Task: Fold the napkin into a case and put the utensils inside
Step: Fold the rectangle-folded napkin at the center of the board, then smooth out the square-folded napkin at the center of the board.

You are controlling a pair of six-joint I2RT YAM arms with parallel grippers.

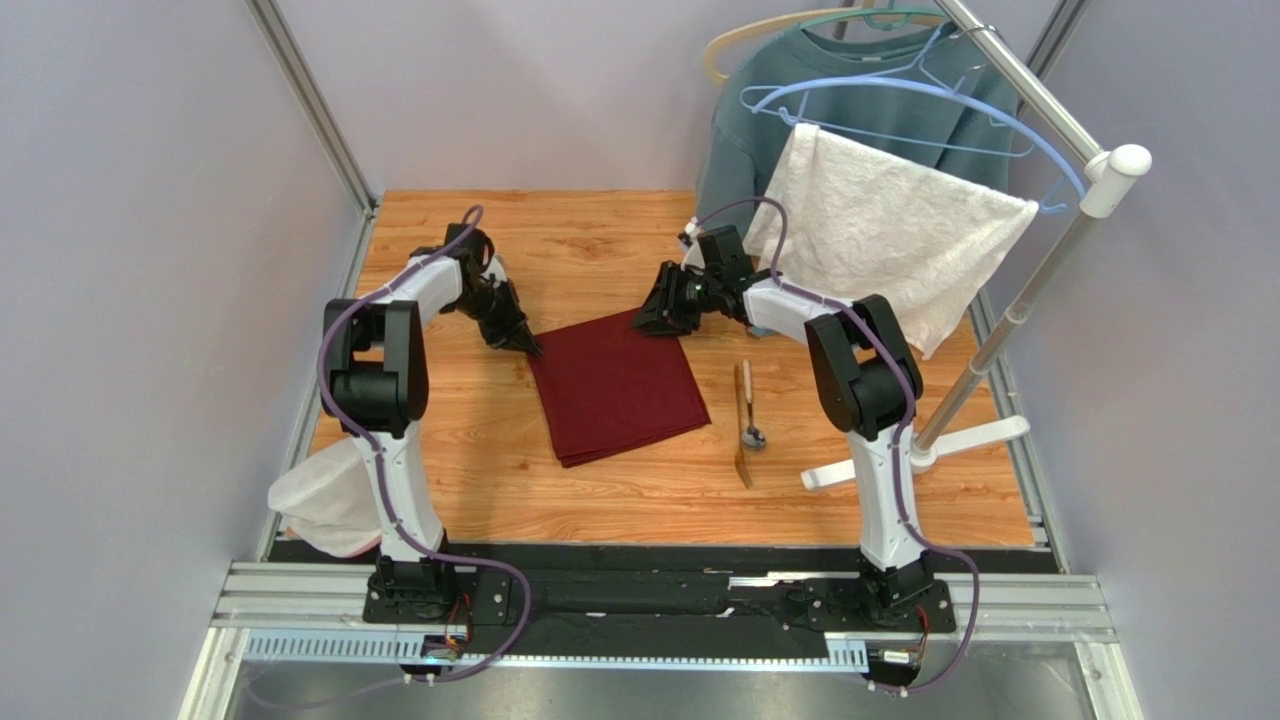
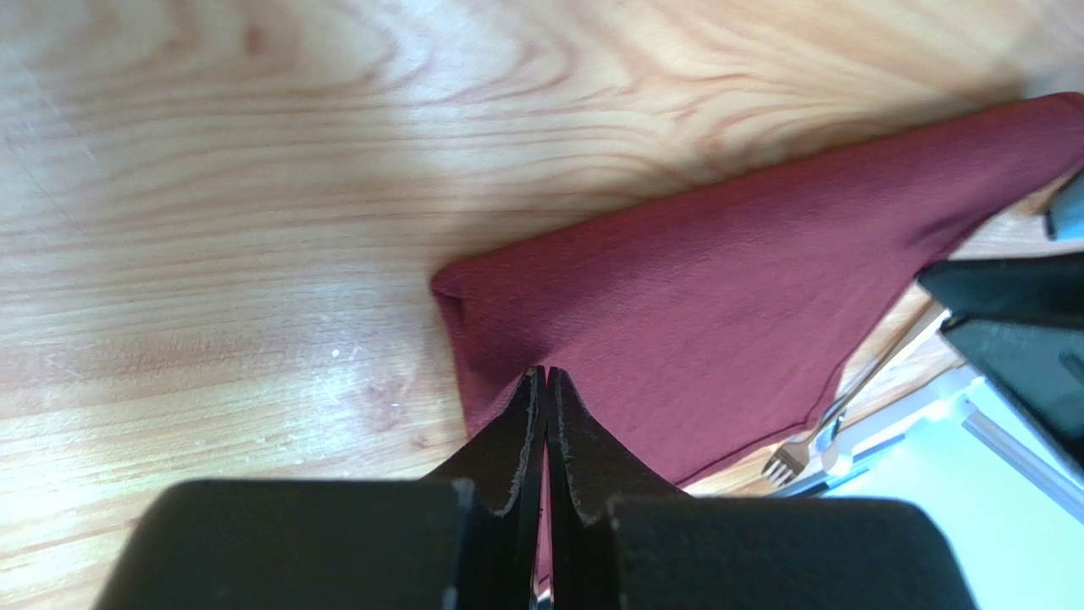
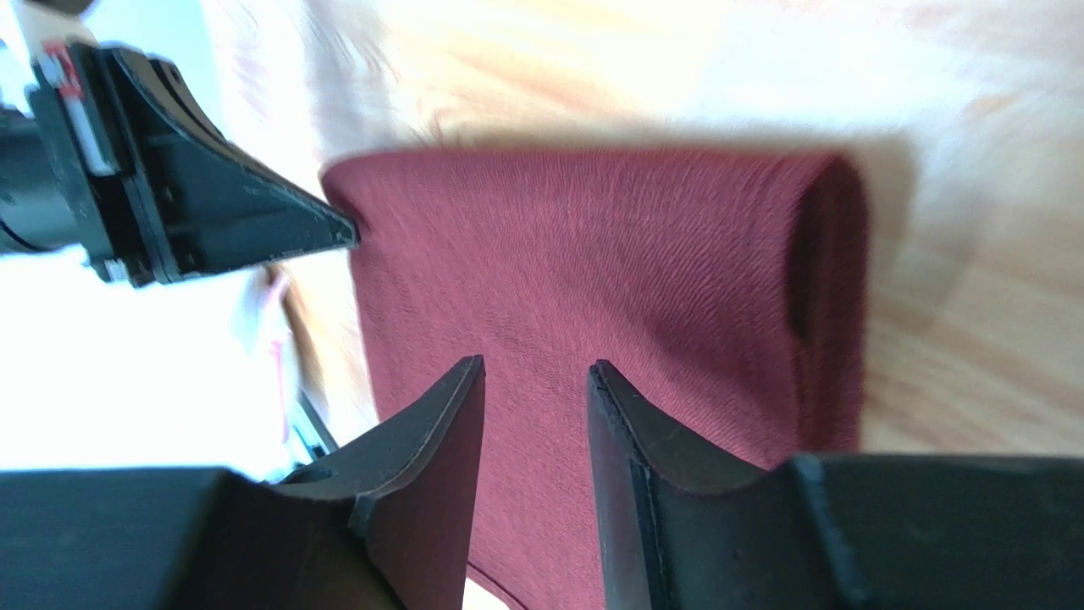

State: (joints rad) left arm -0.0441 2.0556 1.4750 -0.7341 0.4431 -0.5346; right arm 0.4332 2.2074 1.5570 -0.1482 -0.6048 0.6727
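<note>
Shut over the napkin's (image 2: 713, 292) far-left corner at the table's (image 1: 451, 495) middle, left gripper (image 2: 545, 381) likely steadies the fold. Right gripper (image 3: 535, 369) hovers over it, jaws apart and empty. Utensils (image 1: 747, 420) lie rightward.

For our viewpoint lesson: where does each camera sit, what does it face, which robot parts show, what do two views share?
Top external: above, behind both arms, which show whole; faces down at the table.
Left wrist: faces the napkin; left gripper shut over it.
Right wrist: faces the napkin; right gripper open.
Shared: both wrist views show the napkin, plus the other gripper.
</note>
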